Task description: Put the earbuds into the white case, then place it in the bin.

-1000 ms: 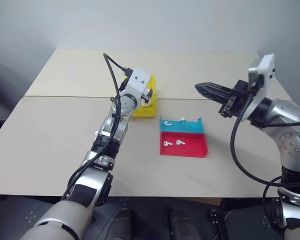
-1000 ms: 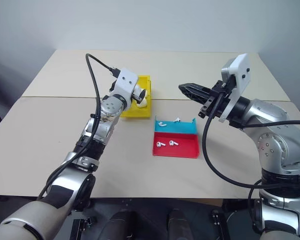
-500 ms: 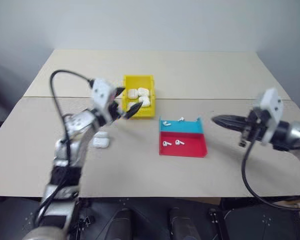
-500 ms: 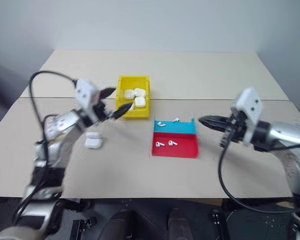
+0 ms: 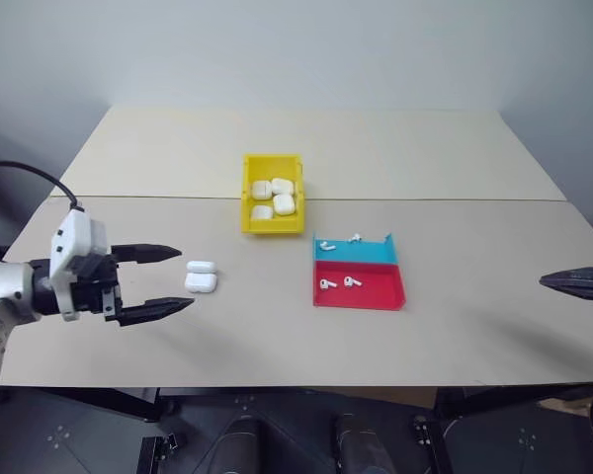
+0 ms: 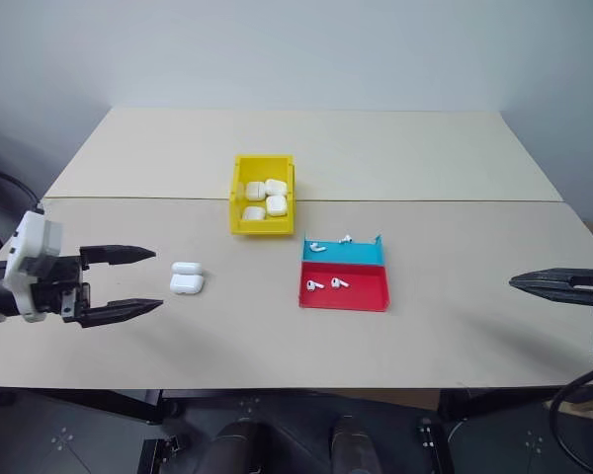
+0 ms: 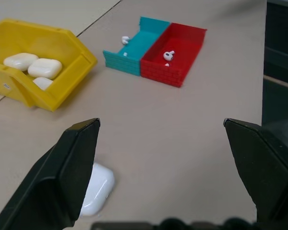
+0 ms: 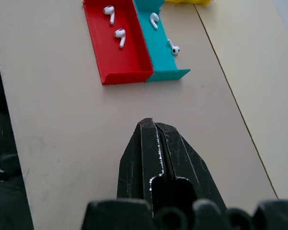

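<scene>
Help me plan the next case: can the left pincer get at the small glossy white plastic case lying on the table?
Probably yes: left pincer is open, facing the small glossy white plastic case, nothing between.

The tan table (image 5: 455, 158) has a seam running across it. On it sit a yellow bin (image 5: 273, 225), a blue-and-red tray (image 5: 376, 296) near it, and a white case (image 5: 200, 276) by itself.

Two beige table (image 5: 395, 158) tops meet at a seam before a plain grey wall (image 5: 296, 49), dark floor (image 5: 277, 434) below
</scene>
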